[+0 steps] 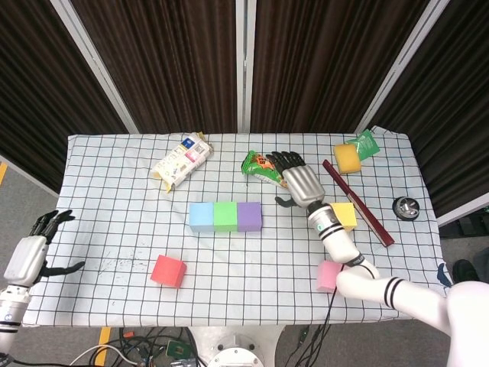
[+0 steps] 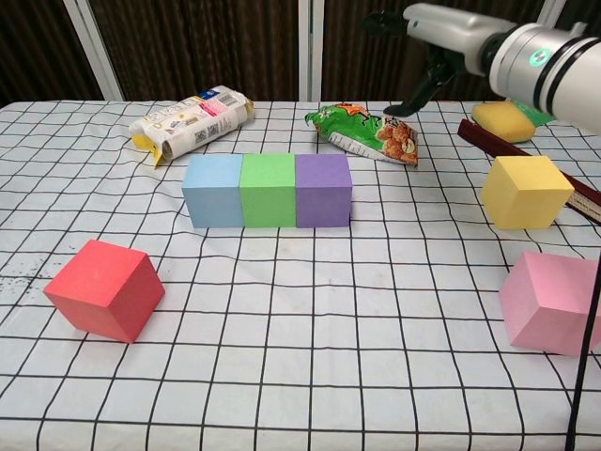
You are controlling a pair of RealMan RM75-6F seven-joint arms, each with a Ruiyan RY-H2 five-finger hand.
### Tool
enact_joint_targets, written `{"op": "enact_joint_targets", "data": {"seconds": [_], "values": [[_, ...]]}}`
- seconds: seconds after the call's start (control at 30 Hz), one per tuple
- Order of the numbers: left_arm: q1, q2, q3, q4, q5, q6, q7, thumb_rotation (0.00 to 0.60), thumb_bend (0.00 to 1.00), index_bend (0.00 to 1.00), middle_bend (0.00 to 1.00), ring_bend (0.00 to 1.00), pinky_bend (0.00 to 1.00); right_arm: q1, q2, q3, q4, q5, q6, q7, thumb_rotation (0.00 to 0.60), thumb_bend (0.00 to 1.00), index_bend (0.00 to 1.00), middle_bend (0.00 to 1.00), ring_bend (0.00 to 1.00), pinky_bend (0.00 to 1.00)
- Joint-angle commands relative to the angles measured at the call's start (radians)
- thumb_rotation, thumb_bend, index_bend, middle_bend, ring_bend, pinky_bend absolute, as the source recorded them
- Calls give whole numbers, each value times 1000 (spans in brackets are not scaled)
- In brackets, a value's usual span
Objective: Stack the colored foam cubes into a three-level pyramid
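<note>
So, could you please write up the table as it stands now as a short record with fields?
base row: blue cube, green cube and purple cube side by side, touching
upper levels: none yet
loose cubes: red cube front left; yellow cube and pink cube on the right
right hand: raised above the table, holds nothing
left hand: off the table's left edge, holds nothing
other items: snack bag, soft plastic packet, yellow sponge, dark red stick
</note>
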Motion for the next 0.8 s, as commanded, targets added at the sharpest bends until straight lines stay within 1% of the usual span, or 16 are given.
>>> {"op": "enact_joint_targets", "data": {"seconds": [0.03,0.13,0.27,0.4,0.53,0.6,0.8], "values": [[-8,27,44,-39,60,-9,-17,600,0,84,229,27,27,-56,101,21,-125,1,76,-12,600,176,0,44,0,0],[-28,12,53,-51,85,-31,10,600,0,84,226,27,29,-91,158,12,-192,-14,112,-13,600,176,0,44,0,0],[-61,-27,46,-61,99,-55,43,600,0,84,209,27,29,-149,228,-11,-272,-43,165,5,600,176,0,44,0,0],[-97,-65,41,-61,117,-84,72,600,0,84,203,27,29,-201,284,-30,-327,-73,205,42,600,174,0,45,0,0],[-140,-97,50,-61,147,-126,90,600,1,82,202,27,33,-237,326,-41,-354,-88,225,78,600,164,0,45,0,0],[-164,-108,65,-61,166,-160,102,600,2,79,203,27,34,-250,342,-42,-361,-89,230,94,600,160,0,45,0,0],[-213,-143,92,-57,206,-212,140,600,3,74,203,27,34,-272,356,-51,-352,-96,235,123,600,159,0,45,0,0]]}}
